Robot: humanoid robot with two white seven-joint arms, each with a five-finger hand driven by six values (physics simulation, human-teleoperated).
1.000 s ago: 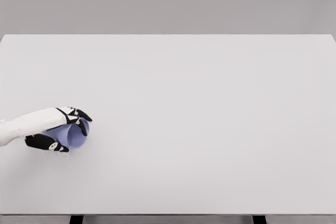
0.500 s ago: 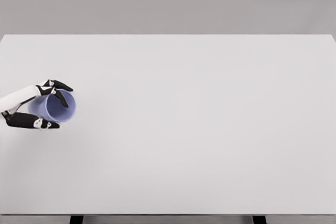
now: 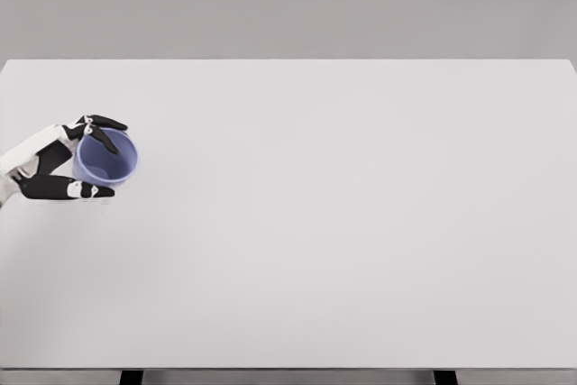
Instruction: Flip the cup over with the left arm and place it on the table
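Now left hand [image 3: 65, 161] grips the unmarked blue cup [image 3: 106, 159] above the table [image 3: 343, 223].

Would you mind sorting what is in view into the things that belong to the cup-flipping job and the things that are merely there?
Belonging to the job:
- blue cup, opening turned toward the camera
- left hand, fingers closed around the cup
- white table, where the cup is to be placed

Merely there:
- grey wall behind the table
- nothing else lies on the table
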